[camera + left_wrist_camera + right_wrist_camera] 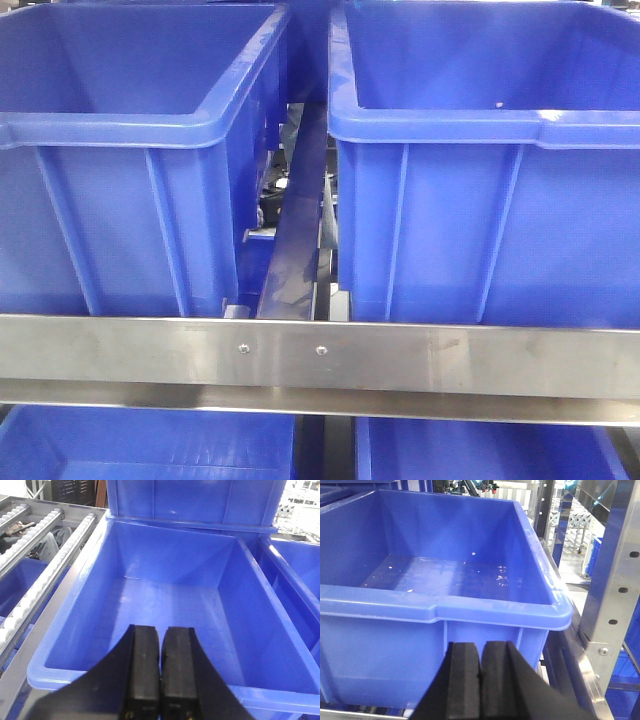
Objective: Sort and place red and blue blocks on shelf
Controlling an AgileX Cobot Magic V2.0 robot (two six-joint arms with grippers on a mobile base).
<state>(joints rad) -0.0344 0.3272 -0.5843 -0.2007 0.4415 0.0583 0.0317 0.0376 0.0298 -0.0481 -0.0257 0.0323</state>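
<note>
The red and blue blocks are not in view in any frame. The shelf shows in the front view as a brushed-steel rail [320, 355] with two large blue tubs above it, one left [130, 170] and one right [490, 170]. My left gripper [161, 635] is shut and empty, above the near rim of an empty blue tub [165, 610]. My right gripper [480, 650] is shut and empty, in front of the near wall of another empty blue tub [445, 575], below its rim.
White roller tracks [35, 585] run at the left of the left wrist view. A steel upright [612, 590] of the rack stands at the right of the right wrist view. More blue tubs [150, 445] sit on the tier below the rail.
</note>
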